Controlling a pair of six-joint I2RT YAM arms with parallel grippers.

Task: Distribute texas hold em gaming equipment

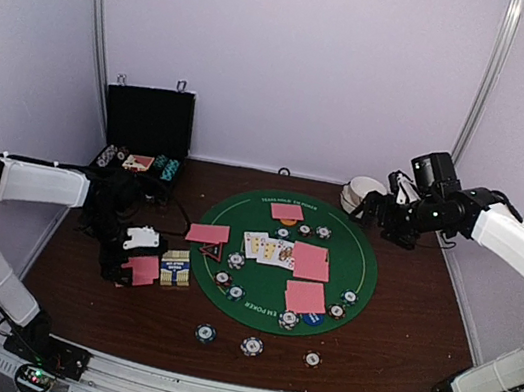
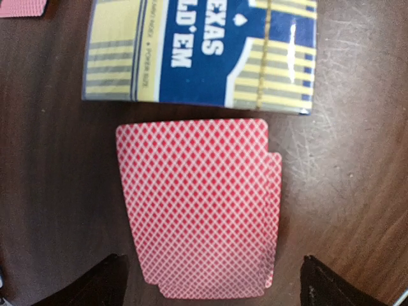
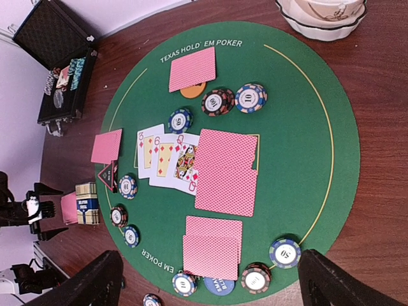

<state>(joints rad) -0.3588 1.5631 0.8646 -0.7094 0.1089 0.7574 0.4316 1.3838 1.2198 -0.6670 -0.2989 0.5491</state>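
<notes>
Left jaws apart, nothing between them, tips either side of the near end of the pink-backed card pile (image 2: pixel 197 207). Pile lies face down on the brown surface (image 2: pixel 357 159), just beside the blue-yellow card box (image 2: pixel 197 51), left of the green mat (image 1: pixel 353 253). Pile slightly fanned, lower cards poke out along one long side. Step looks like leaving the pile set down beside the box. To do it well: keep the jaws open, lift clear without dragging the box. Flat cards on wood probably slip, so avoid brushing them. Right jaws apart and empty too, high over the mat near the white bowls (image 3: pixel 322 16). Mat holds face-up cards (image 3: pixel 166 159), face-down pairs (image 3: pixel 213 245), chips (image 3: pixel 250 97), triangular marker (image 3: pixel 109 176)
</notes>
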